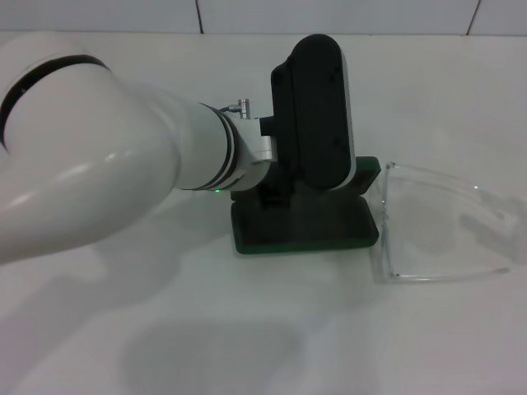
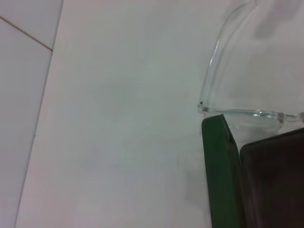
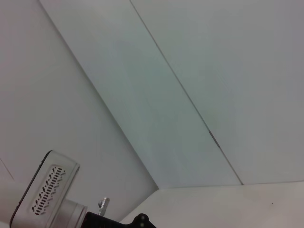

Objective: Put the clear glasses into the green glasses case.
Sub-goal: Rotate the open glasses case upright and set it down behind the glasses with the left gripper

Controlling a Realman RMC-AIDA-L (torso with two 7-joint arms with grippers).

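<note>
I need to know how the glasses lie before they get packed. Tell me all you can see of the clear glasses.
The clear glasses look like colourless see-through plastic, with a curved wraparound lens and thin clear arms spread out. They lie on the white table just to the right of the green glasses case, the lens end close against it. Nothing grips them.

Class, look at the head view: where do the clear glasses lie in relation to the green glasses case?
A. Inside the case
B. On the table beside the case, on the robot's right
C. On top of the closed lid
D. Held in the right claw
B: the clear glasses lie on the table at the right end of the green glasses case, to the right of the left claw.
</note>
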